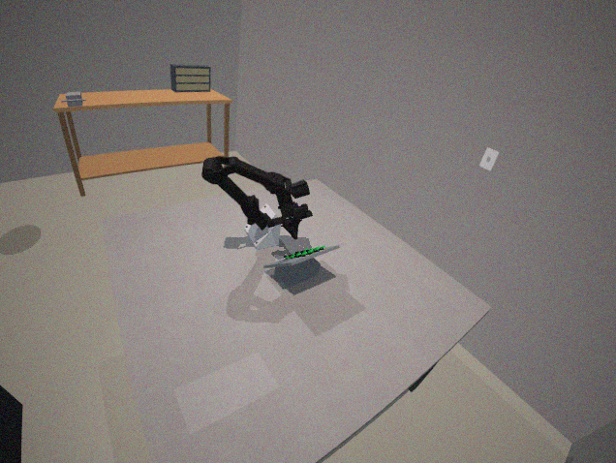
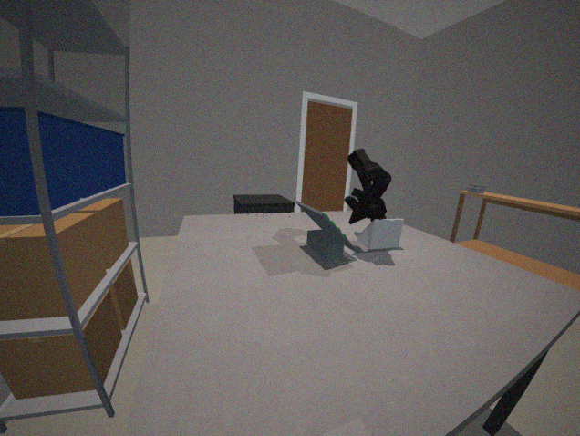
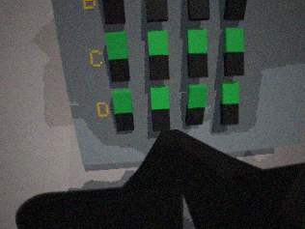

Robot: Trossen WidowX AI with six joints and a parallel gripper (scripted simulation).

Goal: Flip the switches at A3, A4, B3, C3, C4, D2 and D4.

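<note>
The tilted grey switch panel [image 1: 272, 263] [image 2: 311, 212] [image 3: 72, 28] stands on a block before the arm. My gripper [image 1: 295, 236] [image 2: 351, 222] [image 3: 169, 138] is shut and empty. Its tip is above the panel's near edge, clear of the surface, and shows just below D2 in the wrist view. Row C, from C1 [image 3: 117, 56] to C4 [image 3: 234, 52], and row D, with D1 [image 3: 123, 109], D2 [image 3: 159, 106], D3 [image 3: 197, 102] and D4 [image 3: 230, 102], show green far halves and black near halves. Which ends are raised is hard to tell. Only row B's black near parts show; row A is out of view.
The arm's pale base mount [image 1: 266, 236] [image 2: 385, 233] stands close behind the panel's near edge. The panel's support block [image 1: 296, 271] [image 2: 324, 244] rests on the table [image 1: 348, 387] [image 2: 281, 351]. A metal shelf rack [image 2: 46, 211] and a wooden workbench [image 1: 144, 98] stand farther off.
</note>
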